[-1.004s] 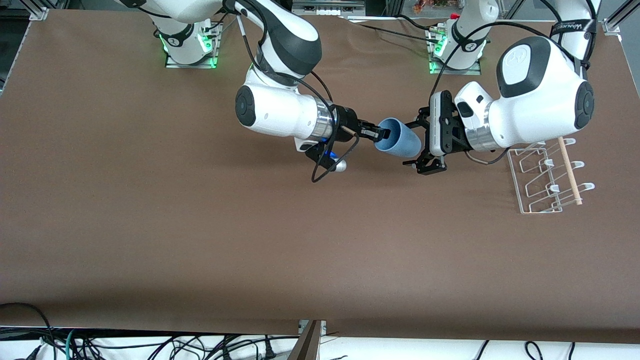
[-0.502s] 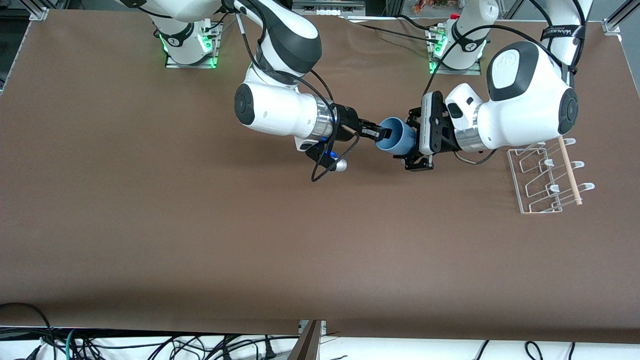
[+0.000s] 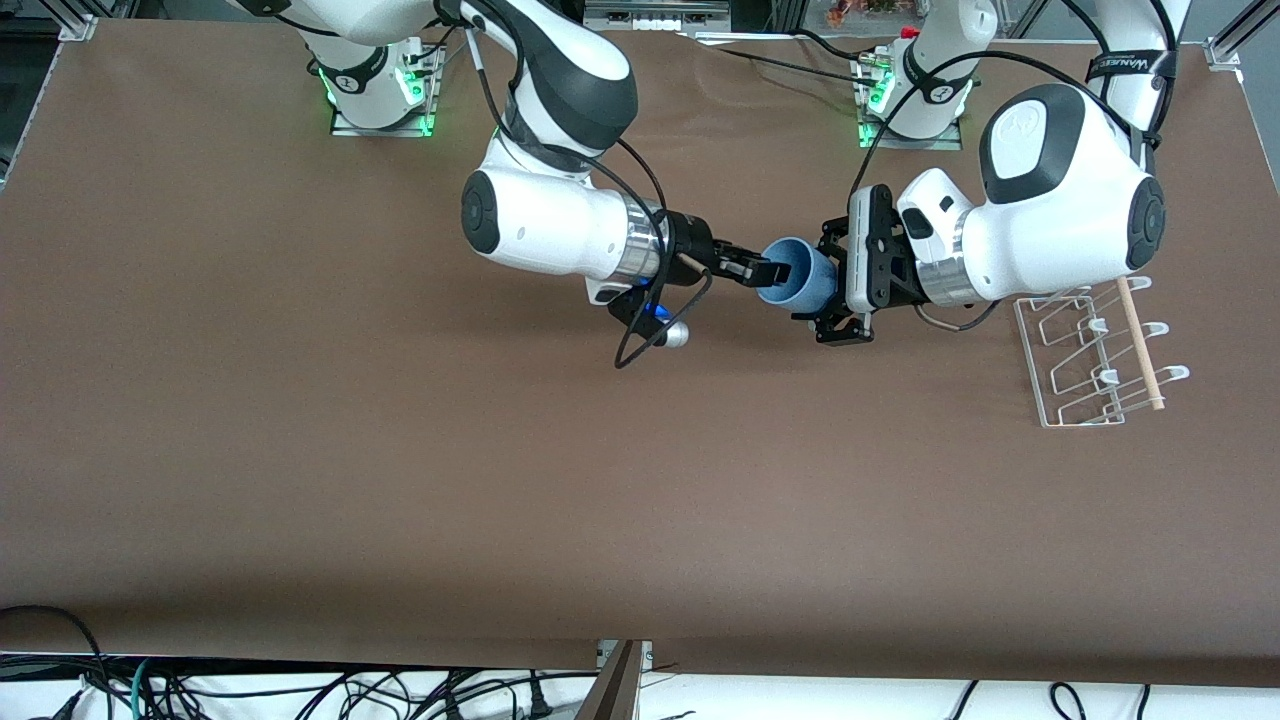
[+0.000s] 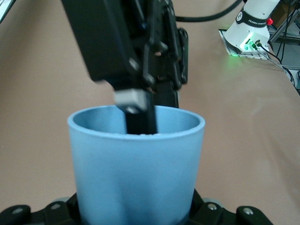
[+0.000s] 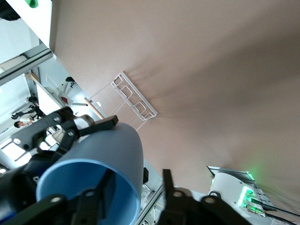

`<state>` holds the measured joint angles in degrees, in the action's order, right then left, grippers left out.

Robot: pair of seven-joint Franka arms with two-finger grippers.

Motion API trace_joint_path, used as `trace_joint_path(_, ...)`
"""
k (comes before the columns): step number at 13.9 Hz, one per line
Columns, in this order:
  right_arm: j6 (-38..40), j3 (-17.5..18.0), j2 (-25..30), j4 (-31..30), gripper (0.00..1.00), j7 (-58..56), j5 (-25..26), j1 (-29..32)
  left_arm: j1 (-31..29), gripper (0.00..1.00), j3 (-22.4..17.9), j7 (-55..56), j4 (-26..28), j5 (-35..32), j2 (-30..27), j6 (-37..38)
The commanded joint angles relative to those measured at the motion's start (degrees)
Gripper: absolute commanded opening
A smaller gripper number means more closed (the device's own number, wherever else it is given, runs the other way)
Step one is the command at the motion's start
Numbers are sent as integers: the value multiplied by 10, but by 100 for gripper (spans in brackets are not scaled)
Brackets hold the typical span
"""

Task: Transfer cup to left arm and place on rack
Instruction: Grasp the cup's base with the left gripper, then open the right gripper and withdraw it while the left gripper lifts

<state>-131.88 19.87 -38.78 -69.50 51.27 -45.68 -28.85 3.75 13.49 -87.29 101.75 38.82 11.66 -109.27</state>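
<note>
Handover in mid-air, over the middle of the worktop [image 3: 400, 450]. Left end effector [image 3: 822, 285] clamped around the base of the cup [image 3: 800, 280], judging by the links hugging the cup's sides in the left wrist view. Right end effector [image 3: 765, 270] released: one finger [image 4: 140, 122] down inside the cup's mouth, the other [image 5: 167, 185] outside and apart from the wall.

Main hazard: catching the rim with that inner finger on the way out. Would tug the cup sideways, and could pull it loose from a hold on tapered, smooth plastic. Calls for a straight retreat along the cup's axis.

Second hazard: a hold so low on the base, leaving the cup free to tilt or slip during the swing.

Third: the rack [image 3: 1085, 360], toward the left arm's end of the worktop and close under that arm. Light enough to be knocked or shoved by a low approach.
</note>
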Motion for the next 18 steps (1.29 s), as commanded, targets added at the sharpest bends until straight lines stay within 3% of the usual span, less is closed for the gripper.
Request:
trace_joint_path(1, 16, 2, 1, 15, 97, 1, -12, 18, -7, 3, 1, -11, -8, 14, -7, 21)
trace_joint_path(3, 62, 0, 14, 13, 97, -1, -11, 46, -12, 2, -4, 0, -16, 8, -9, 41)
trace_joint_path(6, 207, -1, 29, 14, 98, -11, -6, 123, -23, 2, -4, 31, -17, -29, -9, 54)
trace_joint_path(12, 433, -3, 88, 15, 98, -123, -3, 307, -24, 2, -6, 110, -18, -199, -15, 81)
trace_joint_path(15, 533, -10, 124, 16, 98, -191, 51, 384, -29, 3, -10, 151, -19, -325, -16, 90)
trace_joint_path(18, 542, -37, 155, 16, 99, -213, 158, 406, -31, 4, -11, 204, -34, -482, -16, 118)
